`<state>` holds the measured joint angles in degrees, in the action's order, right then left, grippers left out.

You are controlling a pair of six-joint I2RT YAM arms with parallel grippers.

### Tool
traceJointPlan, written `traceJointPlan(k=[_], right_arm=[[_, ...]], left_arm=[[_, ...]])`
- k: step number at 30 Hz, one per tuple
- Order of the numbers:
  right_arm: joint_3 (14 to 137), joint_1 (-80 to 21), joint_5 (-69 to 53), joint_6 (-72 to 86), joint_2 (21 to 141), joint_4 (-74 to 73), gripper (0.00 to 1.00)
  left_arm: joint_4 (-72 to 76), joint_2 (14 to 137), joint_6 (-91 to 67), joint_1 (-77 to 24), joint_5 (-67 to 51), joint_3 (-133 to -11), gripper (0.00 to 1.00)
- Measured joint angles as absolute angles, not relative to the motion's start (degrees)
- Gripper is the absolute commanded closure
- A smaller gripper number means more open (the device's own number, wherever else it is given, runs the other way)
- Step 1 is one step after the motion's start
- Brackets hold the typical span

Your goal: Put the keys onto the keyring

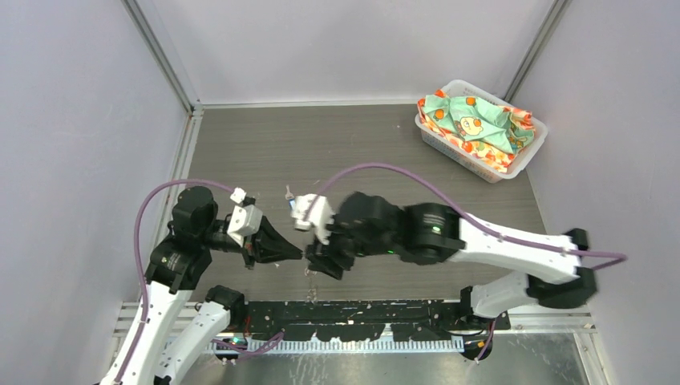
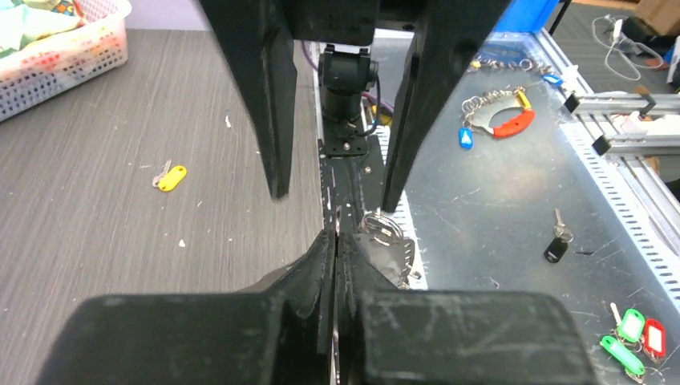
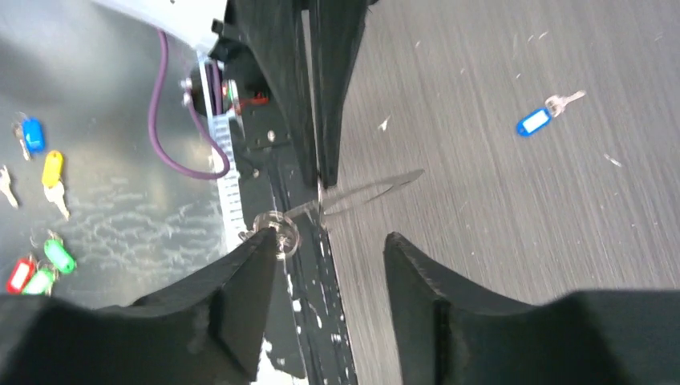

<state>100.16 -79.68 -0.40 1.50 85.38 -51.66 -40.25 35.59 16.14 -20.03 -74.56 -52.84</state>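
The keyring (image 2: 382, 227) is a small silver wire ring hanging just right of my left gripper (image 2: 337, 234), whose jaws are pressed together. In the right wrist view a thin silver edge runs from the keyring (image 3: 278, 228) to the left gripper's pinched tip (image 3: 321, 183). My right gripper (image 3: 331, 237) is open, its left fingertip touching the ring. In the top view the left gripper (image 1: 298, 255) and the right gripper (image 1: 317, 265) meet tip to tip near the table's front edge. The blue-headed key (image 3: 536, 120) and the yellow-headed key (image 2: 171, 177) lie apart on the table.
A white basket of patterned cloth (image 1: 481, 132) stands at the back right. The black base plate (image 1: 361, 309) runs along the near edge. Beyond it, on the metal bench, lie spare rings and tagged keys (image 2: 497, 120), a black key (image 2: 555, 241) and green and red tags (image 2: 633, 337).
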Motion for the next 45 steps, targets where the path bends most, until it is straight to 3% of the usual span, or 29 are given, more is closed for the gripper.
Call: traceJointPlan(k=[4,8,13,20,25,31,33,35,39,40,42,45], right_arm=[[76.53,-79.72,1.21,-0.1,66.17,-32.03,0.38],[68.31,-79.72,1.43,-1.28,56.97,-20.05,0.44],[66.65,-79.72,0.49,-2.46,56.82,-9.39,0.51],[66.06,-79.7,-3.4,-2.92,60.31,-7.31,0.64],[66.06,-79.7,-4.69,-2.92,60.49,-7.27,0.86],[66.08,-79.7,-4.6,-2.37,60.53,-7.46,0.76],[66.22,-79.7,-4.62,-2.31,60.77,-7.9,0.8],[66.43,-79.7,-4.58,-2.24,61.19,-8.34,0.97],[66.57,-79.7,-3.68,-1.96,61.65,-8.91,0.99],[66.78,-79.7,-3.25,-1.91,61.63,-9.1,0.99],[67.31,-79.7,-2.55,-1.83,61.65,-9.96,0.99],[70.94,-79.7,-1.83,-1.78,62.76,-15.2,0.99]], left_arm=[[-25.69,34.37,2.22,-20.23,-75.09,-49.32,1.0],[-18.39,34.5,-4.47,-20.93,-75.35,-49.54,1.0],[-13.91,35.79,-8.43,-23.38,-76.03,-51.07,1.0],[-12.23,36.58,-10.04,-24.38,-76.12,-52.64,1.0],[-12.16,36.6,-10.55,-24.43,-76.05,-52.77,1.0],[-12.08,36.62,-11.27,-24.49,-75.07,-52.9,1.0],[-11.99,36.71,-11.62,-24.49,-74.76,-53.15,1.0],[-11.75,36.75,-11.77,-24.49,-74.54,-53.28,1.0],[-11.81,36.77,-11.9,-24.53,-74.61,-53.28,1.0],[-11.77,36.77,-11.88,-24.53,-74.61,-53.28,0.98],[-11.79,36.75,-11.75,-24.53,-74.63,-53.28,0.71],[-14.17,36.75,-9.61,-24.64,-74.65,-53.36,0.42]])
